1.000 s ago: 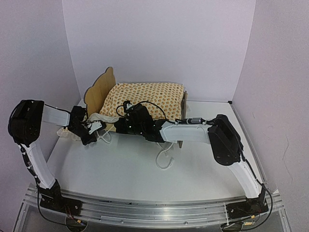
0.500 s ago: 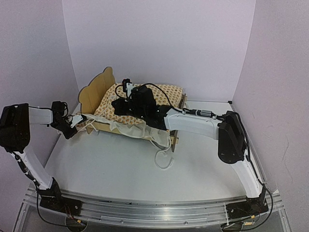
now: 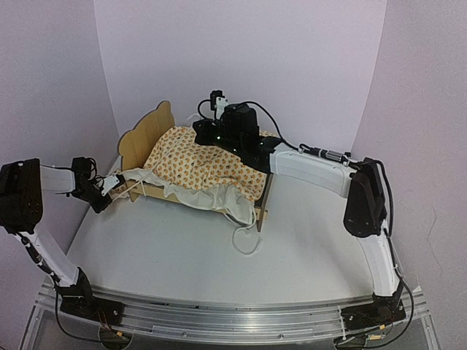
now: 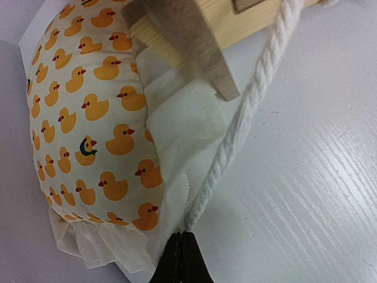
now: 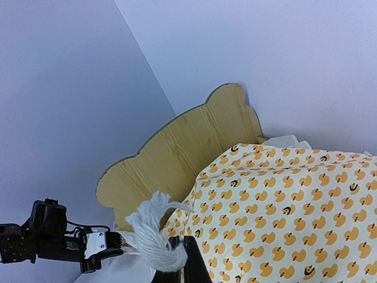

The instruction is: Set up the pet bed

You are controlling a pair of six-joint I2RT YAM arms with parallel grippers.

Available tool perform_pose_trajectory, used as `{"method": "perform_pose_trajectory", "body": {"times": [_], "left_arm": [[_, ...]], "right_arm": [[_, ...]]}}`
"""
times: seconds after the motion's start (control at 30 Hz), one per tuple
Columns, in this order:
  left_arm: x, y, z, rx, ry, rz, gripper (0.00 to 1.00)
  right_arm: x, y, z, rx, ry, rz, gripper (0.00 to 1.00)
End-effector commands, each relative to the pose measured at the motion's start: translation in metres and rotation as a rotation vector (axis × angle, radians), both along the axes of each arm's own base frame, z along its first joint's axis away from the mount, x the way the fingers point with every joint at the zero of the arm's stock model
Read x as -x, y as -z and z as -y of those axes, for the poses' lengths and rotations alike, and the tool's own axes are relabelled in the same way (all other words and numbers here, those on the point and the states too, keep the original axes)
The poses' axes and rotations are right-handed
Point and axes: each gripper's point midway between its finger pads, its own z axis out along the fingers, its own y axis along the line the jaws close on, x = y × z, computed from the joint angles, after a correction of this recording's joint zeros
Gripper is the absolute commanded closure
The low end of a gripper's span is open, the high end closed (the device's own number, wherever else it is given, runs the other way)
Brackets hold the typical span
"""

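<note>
Cushion (image 3: 208,164) on pet bed (image 3: 146,135), left pincer (image 4: 180,253) clamping white tie (image 4: 235,130), right pincer (image 5: 179,262) clamping frayed tie (image 5: 152,230)

Light plywood pet bed (image 3: 146,140), scalloped-headboard end far-left, upright, skewed.

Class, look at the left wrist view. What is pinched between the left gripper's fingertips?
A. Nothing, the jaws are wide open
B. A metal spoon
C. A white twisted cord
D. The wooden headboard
C: the white twisted cord runs down from the pet bed and ends between the closed fingertips of the left gripper.
</note>
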Motion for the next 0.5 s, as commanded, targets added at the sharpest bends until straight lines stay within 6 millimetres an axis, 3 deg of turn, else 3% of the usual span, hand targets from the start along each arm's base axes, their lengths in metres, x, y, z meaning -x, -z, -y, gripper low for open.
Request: {"method": "perform_pose_trajectory", "body": {"times": [0.0, 0.13, 0.23, 0.47], "left_arm": [[0.001, 0.025, -0.032, -0.102, -0.054, -0.05, 1.0], [0.02, 0.046, -0.033, -0.144, -0.018, -0.1, 1.0], [0.029, 0.055, -0.033, -0.165, -0.001, -0.122, 1.0], [0.035, 0.06, -0.031, -0.156, 0.002, -0.133, 1.0]], "right_arm": [[0.018, -0.067, 0.019, -0.08, 0.001, 0.086, 1.0], [0.024, -0.055, 0.024, -0.068, 0.001, 0.049, 1.0], [0.029, -0.057, 0.035, -0.061, 0.024, 0.053, 1.0], [0.033, -0.052, 0.041, -0.057, 0.025, 0.039, 1.0]]}}
